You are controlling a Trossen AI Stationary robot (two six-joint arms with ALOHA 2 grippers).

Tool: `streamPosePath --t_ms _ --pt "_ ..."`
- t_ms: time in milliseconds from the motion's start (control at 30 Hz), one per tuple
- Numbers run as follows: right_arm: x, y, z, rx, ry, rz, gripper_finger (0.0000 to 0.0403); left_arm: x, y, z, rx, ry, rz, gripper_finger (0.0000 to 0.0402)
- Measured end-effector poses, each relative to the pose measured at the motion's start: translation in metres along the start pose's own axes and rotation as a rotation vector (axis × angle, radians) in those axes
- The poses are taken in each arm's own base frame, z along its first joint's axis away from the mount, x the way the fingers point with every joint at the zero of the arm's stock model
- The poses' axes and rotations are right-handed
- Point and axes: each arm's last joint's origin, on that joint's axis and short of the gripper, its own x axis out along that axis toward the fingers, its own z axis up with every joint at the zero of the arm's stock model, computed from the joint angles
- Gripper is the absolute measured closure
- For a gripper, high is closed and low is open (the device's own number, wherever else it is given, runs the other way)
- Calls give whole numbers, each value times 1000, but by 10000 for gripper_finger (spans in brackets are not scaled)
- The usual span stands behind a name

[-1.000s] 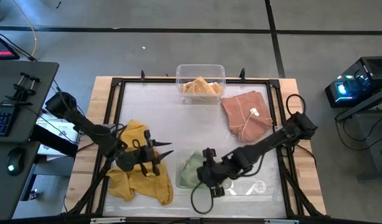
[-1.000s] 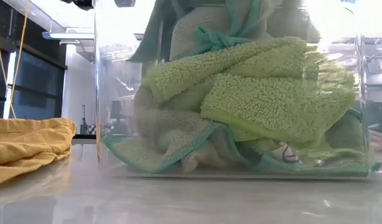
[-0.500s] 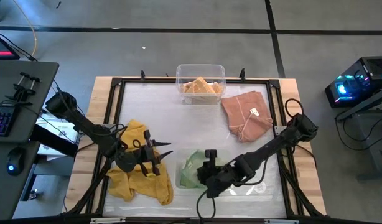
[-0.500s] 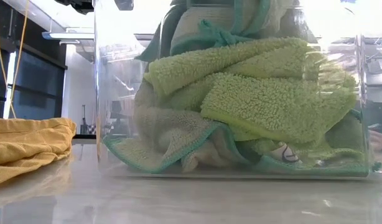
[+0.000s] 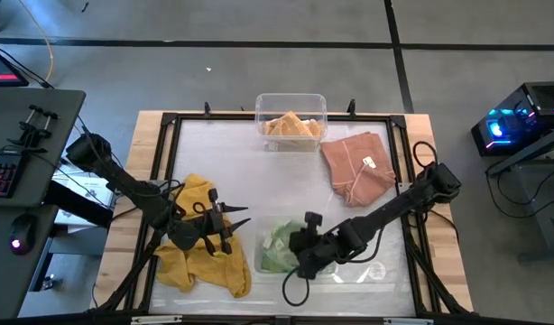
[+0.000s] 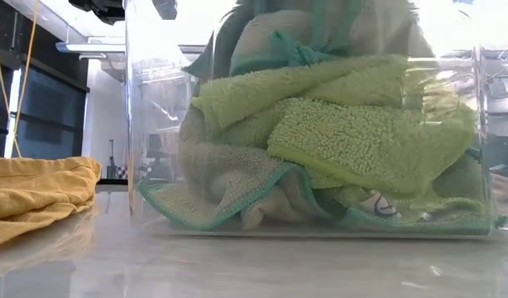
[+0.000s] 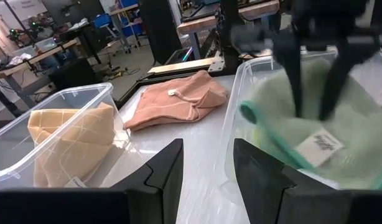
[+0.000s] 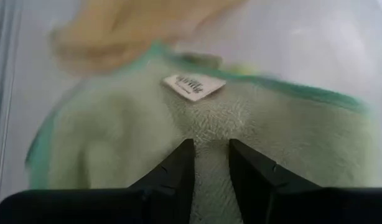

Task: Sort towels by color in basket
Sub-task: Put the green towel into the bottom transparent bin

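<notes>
Several light green towels [image 6: 337, 141] with teal hems lie heaped in a clear basket [image 6: 155, 124] near the table's front edge. My right gripper [image 5: 300, 257] reaches down into it and is shut on the top green towel [image 8: 197, 118]. A mustard towel [image 5: 200, 257] lies crumpled at the front left. My left gripper [image 5: 241, 217] hovers part open high above the table, its fingers reaching past that towel's right edge, with nothing between them. A peach towel [image 5: 358, 167] lies flat at the far right. My right gripper pinches a small bit of the top green towel's pile [image 8: 211, 127] between its two fingers, a little below the white tag [image 8: 194, 86]. The fingers [image 7: 297, 87] come from above, slanting down. The towel rests on the other green towels in the basket.
A second clear basket [image 5: 318, 104] at the far edge holds a folded yellow-cream towel [image 5: 290, 126]. A black frame [image 5: 169, 162] runs round the table's edges. Bare tabletop lies between the two baskets.
My right gripper has sunk lower into the near basket and rolled its wrist. The green towel under it has bunched up more tightly inside the basket. My left gripper has stayed in place.
</notes>
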Motion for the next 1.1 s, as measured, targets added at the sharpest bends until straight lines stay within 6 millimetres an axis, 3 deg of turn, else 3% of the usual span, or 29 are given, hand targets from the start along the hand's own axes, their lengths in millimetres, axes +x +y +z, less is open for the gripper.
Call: streamPosePath --t_ms 133,333,500,600,767,933,1100 --pt "12 1 -14 9 30 58 309 0 0 0 4 2 0 275" --pt "9 2 -10 -24 -10 47 309 0 0 -1 5 4 0 275" --pt "-25 16 7 -132 -164 6 309 0 0 -1 2 6 0 275" --pt "-46 24 6 -191 -260 -79 309 0 0 -3 -23 17 -1 275" --pt "-57 26 -4 -71 -388 -342 309 -3 -1 -10 -24 66 -6 275" --pt "-37 14 -9 75 -294 -349 309 -2 1 -15 -24 95 7 275" --pt "-12 7 -7 111 -73 -161 309 1 3 -15 -32 100 20 275"
